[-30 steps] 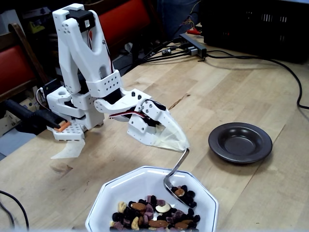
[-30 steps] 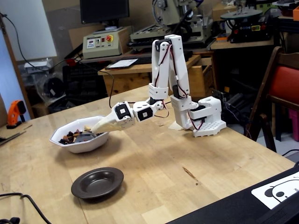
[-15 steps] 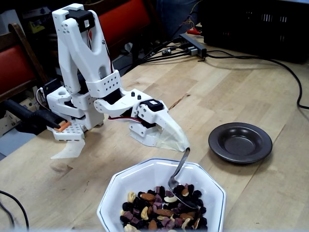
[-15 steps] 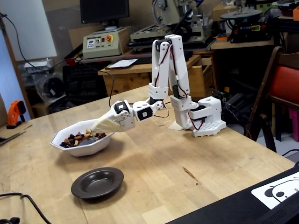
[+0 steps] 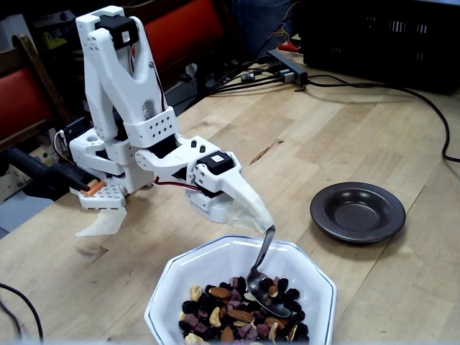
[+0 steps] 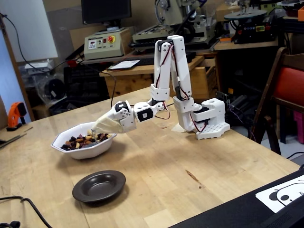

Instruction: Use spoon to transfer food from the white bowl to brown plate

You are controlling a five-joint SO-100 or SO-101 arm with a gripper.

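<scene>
We are viewing a white SO-100 arm mounted on a light wooden table [image 5: 345, 129] and reaching forward and down toward the white bowl [image 5: 180, 284], which is sitting near the camera in one fixed view and at the left of the table in the other fixed view [image 6: 71, 146]. The gripper [image 5: 262, 223] is wrapped in whitish tape, and its fingers are pressing together on the handle end of the spoon [image 5: 263, 277]; we are seeing no gap between them. The thin curved handle is running down from the gripper tip, and the oval spoon bowl is resting among the food [image 5: 230, 316], tilted, with a few dark pieces lying in or against it. The food is filling the bottom of the white bowl as a mix of pale cashews, brown almonds, black raisins and purplish bits. The brown plate [image 5: 357, 212] is standing apart from the white bowl, to its right in that view and nearer the camera in the other fixed view [image 6: 99, 185], and we are seeing no food on it. The arm base [image 6: 209, 121] is standing well apart from both dishes.
</scene>
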